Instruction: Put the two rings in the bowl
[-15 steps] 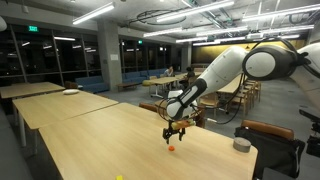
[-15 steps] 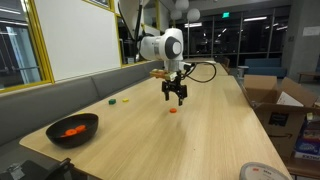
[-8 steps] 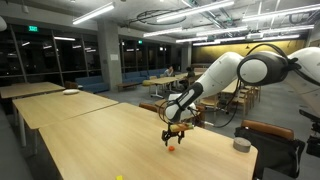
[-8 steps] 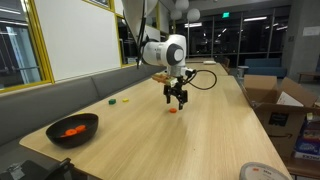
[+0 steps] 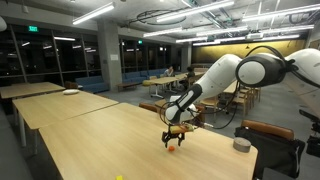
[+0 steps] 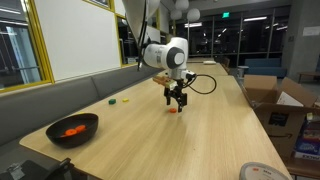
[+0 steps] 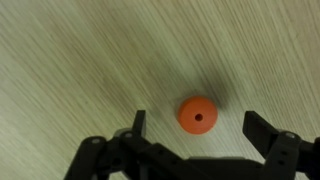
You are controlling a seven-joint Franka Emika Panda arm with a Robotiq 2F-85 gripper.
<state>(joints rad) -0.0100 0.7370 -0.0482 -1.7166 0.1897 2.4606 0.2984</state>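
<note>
The orange ring [image 7: 198, 114] lies flat on the wooden table, between my spread fingertips in the wrist view. My gripper [image 7: 200, 130] is open and empty. In both exterior views the gripper [image 5: 175, 134] [image 6: 178, 99] hangs just above the orange ring [image 5: 172, 147] [image 6: 174, 111]. The yellow ring [image 6: 126, 100] lies apart near the table's edge; it also shows in an exterior view [image 5: 118, 177]. The small grey roll of tape [image 5: 241, 145] stands at the table's edge, well away from the gripper.
A black bowl [image 6: 72, 128] holding orange pieces stands at the near end of the table. A small green piece [image 6: 112, 102] lies beside the yellow ring. A pale roll of tape [image 6: 262, 172] sits at the near corner. Cardboard boxes [image 6: 285, 105] stand beside the table.
The gripper has come down a little closer to the orange ring and stays open. The rings and the bowl have not moved.
</note>
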